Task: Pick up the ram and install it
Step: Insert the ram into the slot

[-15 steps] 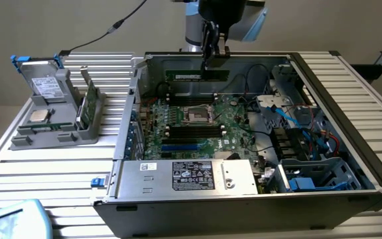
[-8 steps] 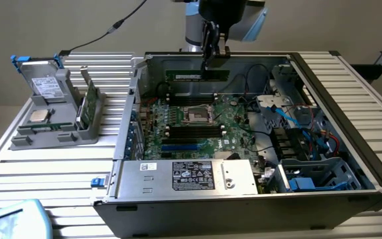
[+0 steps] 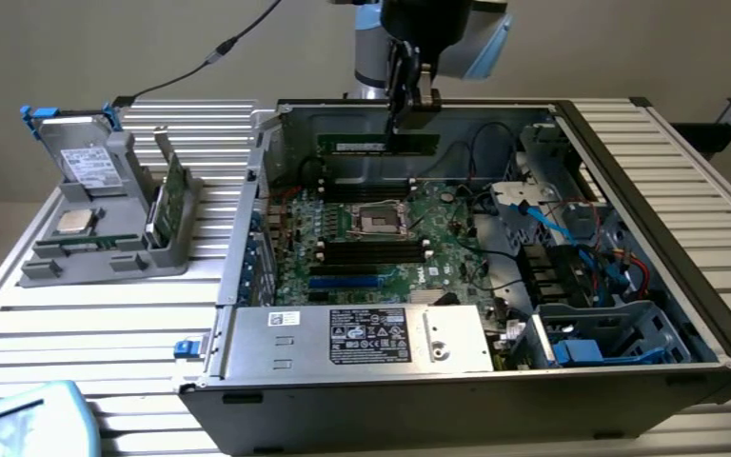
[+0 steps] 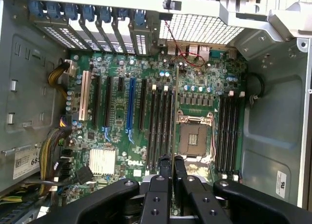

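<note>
Black two-finger gripper [image 3: 413, 126] was clamped on long thin green ram stick [image 3: 363, 144], held level above green motherboard [image 3: 385, 243] inside open dark metal computer case [image 3: 467, 419], upper centre of exterior view.

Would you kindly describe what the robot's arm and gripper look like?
The arm has a silver-grey tubular body with a pale blue joint cap. The gripper is matte black, with two slim fingers on jointed linkage bars studded with round pivot pins. No markings are legible on either.
</note>
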`<action>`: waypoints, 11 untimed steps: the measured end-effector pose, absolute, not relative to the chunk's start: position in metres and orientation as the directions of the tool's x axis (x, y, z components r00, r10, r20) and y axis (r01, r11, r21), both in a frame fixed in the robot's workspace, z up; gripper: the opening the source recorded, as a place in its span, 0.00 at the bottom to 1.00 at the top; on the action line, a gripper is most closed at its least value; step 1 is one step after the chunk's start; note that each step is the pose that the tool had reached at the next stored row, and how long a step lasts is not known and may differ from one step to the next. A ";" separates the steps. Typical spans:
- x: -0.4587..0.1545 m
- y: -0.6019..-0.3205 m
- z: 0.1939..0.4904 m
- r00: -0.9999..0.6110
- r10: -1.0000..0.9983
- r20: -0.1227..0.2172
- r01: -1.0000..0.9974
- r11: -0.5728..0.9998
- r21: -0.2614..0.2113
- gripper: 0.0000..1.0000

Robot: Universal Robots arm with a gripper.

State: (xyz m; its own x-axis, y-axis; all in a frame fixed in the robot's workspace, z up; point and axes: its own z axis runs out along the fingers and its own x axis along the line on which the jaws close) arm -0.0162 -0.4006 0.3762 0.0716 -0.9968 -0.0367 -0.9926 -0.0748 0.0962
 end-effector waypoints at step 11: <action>-0.016 -0.401 0.356 0.071 -0.997 -0.036 -0.993 -0.075 0.096 0.14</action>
